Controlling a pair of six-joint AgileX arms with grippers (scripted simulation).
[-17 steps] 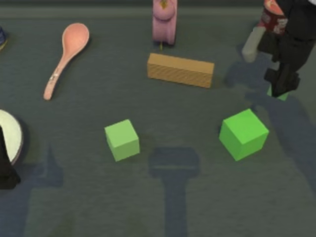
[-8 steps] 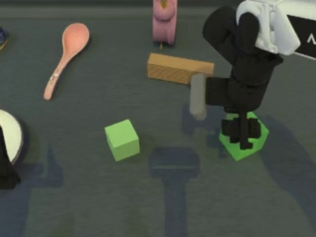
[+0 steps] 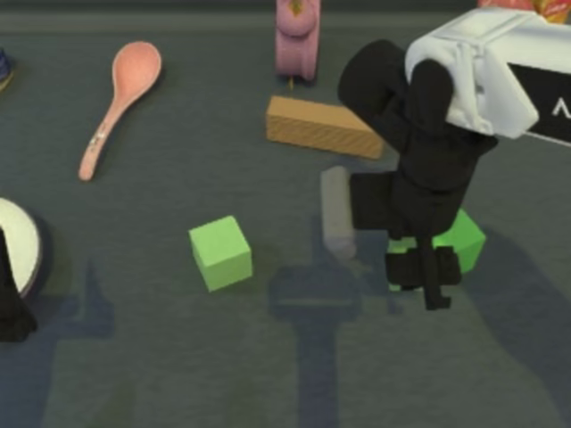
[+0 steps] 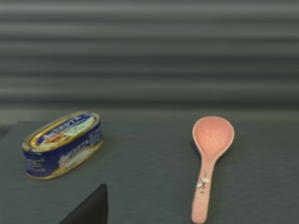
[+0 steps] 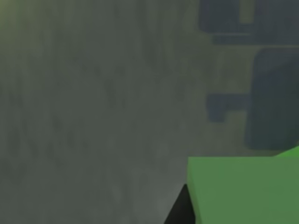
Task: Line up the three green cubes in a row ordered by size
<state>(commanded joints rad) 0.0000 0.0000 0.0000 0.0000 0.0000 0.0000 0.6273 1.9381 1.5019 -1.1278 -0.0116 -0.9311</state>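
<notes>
Overhead first: my right hand (image 3: 426,278) hangs at about four o'clock from the counter's (image 3: 161,357) centre, just front-left of the large green cube (image 3: 466,237), whose far-right corner is all that shows past the black arm. Its fingers hold the small green cube. The medium green cube (image 3: 220,252) sits alone at about eight o'clock, well apart from the large one. The tan wooden block (image 3: 321,126) lies near twelve o'clock, the pink spoon (image 3: 119,102) at ten. My left arm is parked at nine o'clock, at the edge.

Left wrist: the spoon (image 4: 209,163) and a blue fish tin (image 4: 63,143) lie apart on the counter.

Right wrist: one bright green cube face (image 5: 243,189) fills the corner, close to the lens.
</notes>
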